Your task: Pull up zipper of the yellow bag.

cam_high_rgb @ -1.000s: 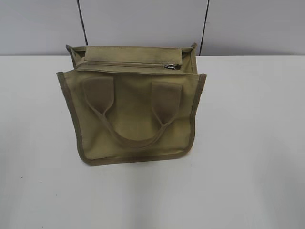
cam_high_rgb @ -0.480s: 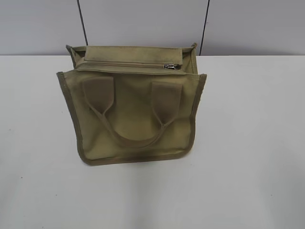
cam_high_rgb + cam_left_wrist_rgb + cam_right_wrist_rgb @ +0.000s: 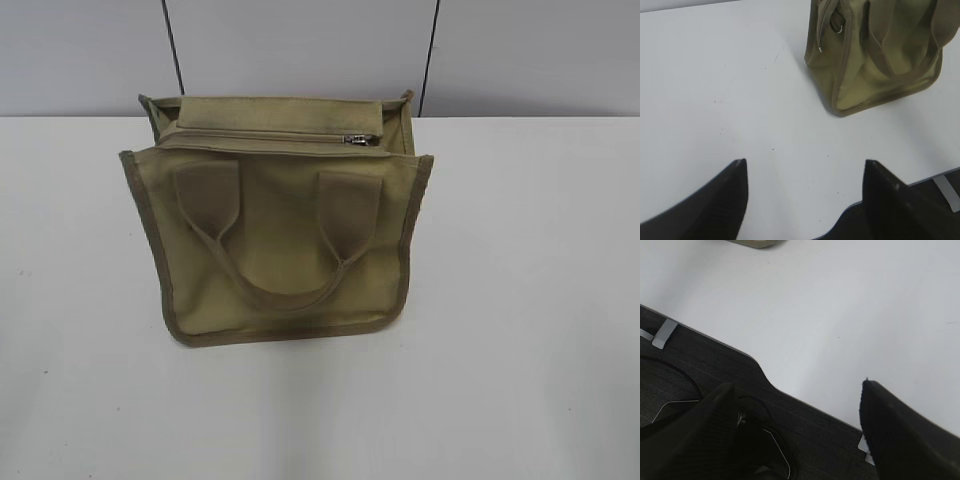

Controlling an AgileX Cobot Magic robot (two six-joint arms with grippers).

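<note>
The yellow bag [image 3: 280, 235], an olive-khaki canvas tote with two loop handles, lies on the white table [image 3: 520, 300], centre-left in the exterior view. The zipper [image 3: 270, 136] runs along its top panel, with the silver pull [image 3: 357, 139] near the right end. Neither gripper shows in the exterior view. My left gripper [image 3: 805, 162] is open and empty above the table, with the bag [image 3: 880, 55] ahead at the upper right. My right gripper [image 3: 797, 385] is open and empty over the table's front edge; only a corner of the bag [image 3: 752, 242] shows.
A grey panelled wall [image 3: 300, 50] stands behind the table. The table's dark front edge [image 3: 700, 360] with metal brackets shows in the right wrist view, and at the lower right of the left wrist view [image 3: 940, 185].
</note>
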